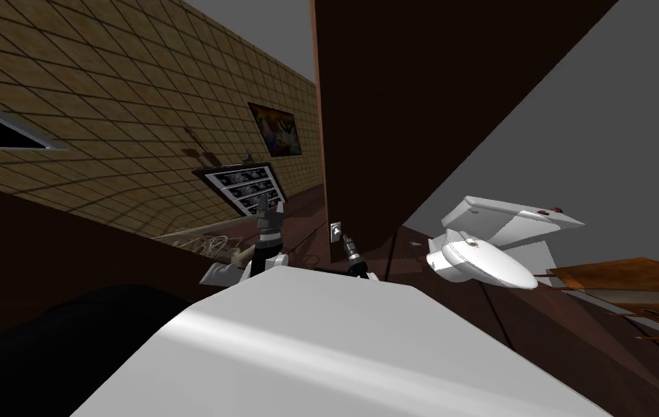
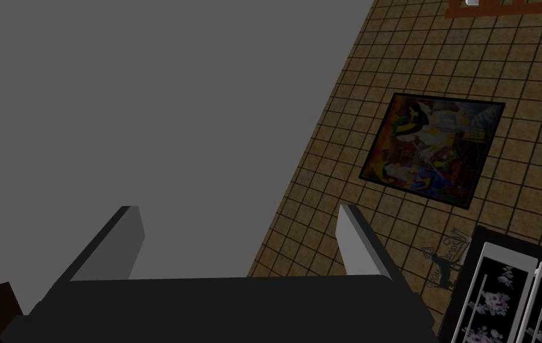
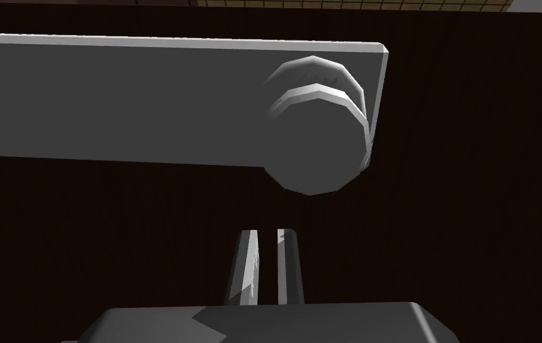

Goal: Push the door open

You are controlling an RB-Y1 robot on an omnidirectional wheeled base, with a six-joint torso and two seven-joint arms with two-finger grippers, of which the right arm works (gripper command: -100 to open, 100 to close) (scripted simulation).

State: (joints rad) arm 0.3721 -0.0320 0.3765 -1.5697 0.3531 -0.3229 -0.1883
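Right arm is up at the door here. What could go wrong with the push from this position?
1. The right gripper is shut, its thin fingers aimed at the dark door close beside the knob. Under load they may slip and catch on the knob or its grey plate.
2. The toilet stands near, beyond the door. A hard swing might reach it.

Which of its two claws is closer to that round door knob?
The right. Its right claw, fingers shut, points at the dark door just beside the door knob. The left claw, open, is held off to the door's left, away from the knob.
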